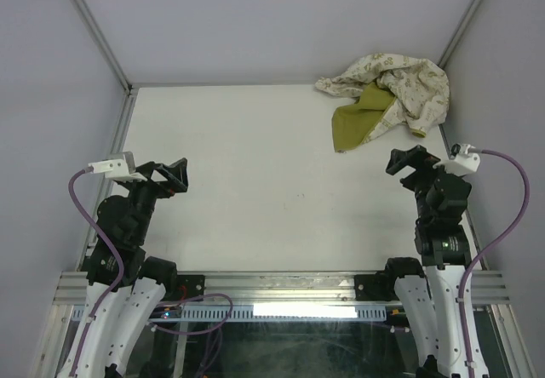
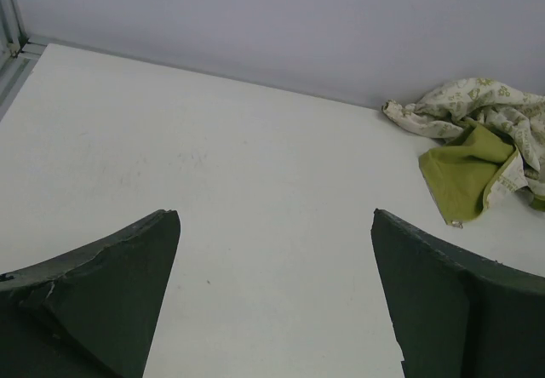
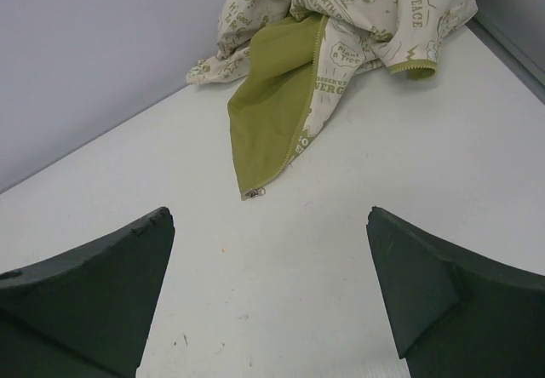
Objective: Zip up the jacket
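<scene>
The jacket (image 1: 387,97) lies crumpled and unzipped in the far right corner of the table (image 1: 255,191), olive lining (image 3: 268,97) flapped out. My right pincer (image 3: 268,212) hangs open near it, touching nothing. My left pincer (image 2: 274,216) is open too, well apart.

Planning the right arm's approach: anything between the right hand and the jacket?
Nothing visible. Only bare table lies between the open right hand and the jacket, crumpled in the far right corner; its zipper end points toward the hand.
</scene>
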Robot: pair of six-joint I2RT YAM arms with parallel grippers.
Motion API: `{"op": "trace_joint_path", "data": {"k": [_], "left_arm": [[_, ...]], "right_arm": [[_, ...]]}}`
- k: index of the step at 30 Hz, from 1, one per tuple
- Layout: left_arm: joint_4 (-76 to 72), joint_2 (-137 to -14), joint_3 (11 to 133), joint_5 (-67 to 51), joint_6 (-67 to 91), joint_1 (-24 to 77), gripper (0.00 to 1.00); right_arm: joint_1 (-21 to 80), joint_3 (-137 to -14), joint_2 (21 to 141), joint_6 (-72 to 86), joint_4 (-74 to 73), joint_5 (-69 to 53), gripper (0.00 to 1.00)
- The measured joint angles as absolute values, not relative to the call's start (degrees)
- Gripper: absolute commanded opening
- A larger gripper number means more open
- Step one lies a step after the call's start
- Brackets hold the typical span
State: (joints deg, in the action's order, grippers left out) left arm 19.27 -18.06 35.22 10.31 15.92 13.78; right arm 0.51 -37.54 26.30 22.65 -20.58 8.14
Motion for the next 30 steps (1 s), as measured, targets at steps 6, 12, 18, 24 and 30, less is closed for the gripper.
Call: {"op": "trace_joint_path", "data": {"k": [6, 12, 18, 24, 30], "left_arm": [[19.2, -18.2, 35.2, 10.3, 15.9, 13.8, 0.99], [19.2, -18.4, 35.2, 10.2, 15.9, 13.8, 0.99], [19.2, -18.4, 35.2, 9.8, 15.9, 13.8, 0.99], [19.2, -18.4, 35.2, 8.6, 15.9, 13.8, 0.99], [19.2, -18.6, 35.2, 8.0, 15.9, 13.8, 0.99]], "right_arm": [[0.5, -36.6, 26.8, 22.6, -19.3, 8.1, 0.99], [0.5, -33.9, 30.3, 22.5, -14.2, 5.2, 0.99], [0.4, -33.5, 44.1, 22.8, -5.0, 4.5, 0.99], [-2.9, -34.5, 62.3, 25.3, 6.6, 5.1, 0.99], [-8.2, -41.8, 82.8, 28.5, 15.1, 5.1, 0.99]]}}
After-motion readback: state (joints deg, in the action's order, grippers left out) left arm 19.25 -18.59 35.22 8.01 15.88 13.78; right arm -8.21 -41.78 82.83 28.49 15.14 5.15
